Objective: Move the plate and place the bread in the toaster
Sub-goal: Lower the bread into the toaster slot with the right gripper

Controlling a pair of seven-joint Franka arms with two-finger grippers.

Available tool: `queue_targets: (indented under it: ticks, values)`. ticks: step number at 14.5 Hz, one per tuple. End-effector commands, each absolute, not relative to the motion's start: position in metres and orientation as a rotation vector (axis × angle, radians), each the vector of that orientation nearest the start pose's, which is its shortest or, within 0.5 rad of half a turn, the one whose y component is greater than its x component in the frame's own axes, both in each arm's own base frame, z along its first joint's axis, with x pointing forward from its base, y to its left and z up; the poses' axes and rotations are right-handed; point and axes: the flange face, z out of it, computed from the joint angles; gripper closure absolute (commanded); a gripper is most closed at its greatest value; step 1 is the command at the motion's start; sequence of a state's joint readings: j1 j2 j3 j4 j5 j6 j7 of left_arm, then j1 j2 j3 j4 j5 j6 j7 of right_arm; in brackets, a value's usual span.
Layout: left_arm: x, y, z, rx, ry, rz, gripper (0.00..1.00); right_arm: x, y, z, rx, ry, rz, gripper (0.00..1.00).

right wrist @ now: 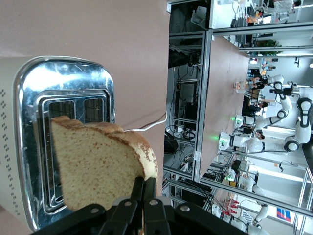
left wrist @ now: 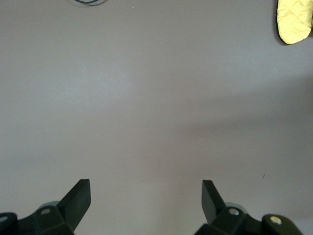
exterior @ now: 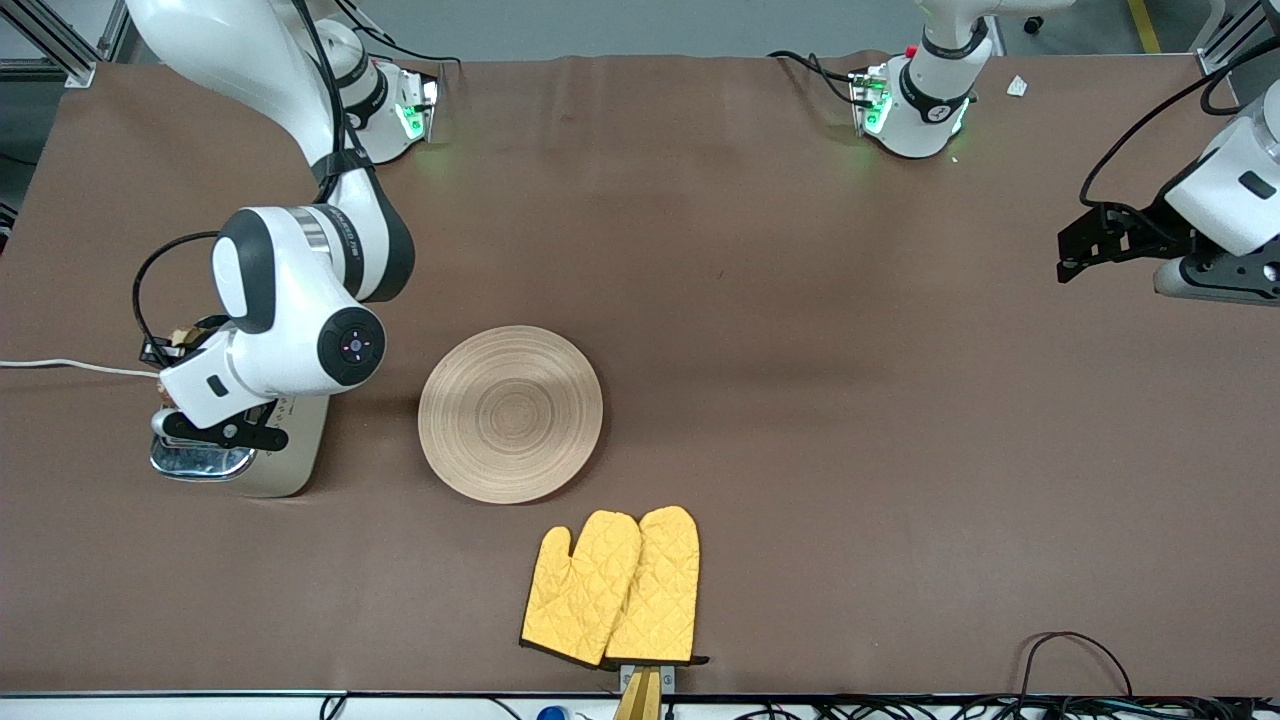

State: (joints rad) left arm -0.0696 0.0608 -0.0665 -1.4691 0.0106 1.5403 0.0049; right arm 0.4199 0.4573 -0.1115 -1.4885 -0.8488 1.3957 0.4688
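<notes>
The light-wood plate [exterior: 510, 413] lies flat near the table's middle, bare. The cream toaster [exterior: 290, 455] stands beside it toward the right arm's end; its chrome top and two slots show in the right wrist view [right wrist: 63, 83]. My right gripper [right wrist: 145, 183] is shut on the edge of the speckled brown bread [right wrist: 95, 164] and holds it tilted just over the slots. In the front view the right wrist hides most of the bread [exterior: 183, 337]. My left gripper [exterior: 1075, 255] is open and empty over bare table at the left arm's end, and its fingertips [left wrist: 80, 193] stand wide apart.
Two yellow oven mitts [exterior: 615, 590] lie nearer to the front camera than the plate; one tip shows in the left wrist view [left wrist: 295, 19]. The toaster's white cord [exterior: 70, 367] runs off the right arm's end. Black cables [exterior: 1070, 660] lie at the front edge.
</notes>
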Motion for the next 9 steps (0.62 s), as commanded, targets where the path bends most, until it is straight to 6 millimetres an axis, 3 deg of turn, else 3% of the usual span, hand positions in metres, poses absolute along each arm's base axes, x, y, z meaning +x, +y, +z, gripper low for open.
queue_targets:
  ticks: [1,6,9]
  values:
    - [0.565,-0.075,0.639,-3.132,0.194,-0.03,0.0,0.632,0.109,0.421,2.061,-0.152,-0.117,1.0]
    - [0.564,-0.073,0.637,-3.131,0.189,-0.018,0.0,0.633,0.101,0.414,2.053,-0.189,-0.121,0.99]
    - [0.563,-0.073,0.638,-3.131,0.189,-0.018,0.0,0.633,0.101,0.399,2.037,-0.211,-0.122,0.99]
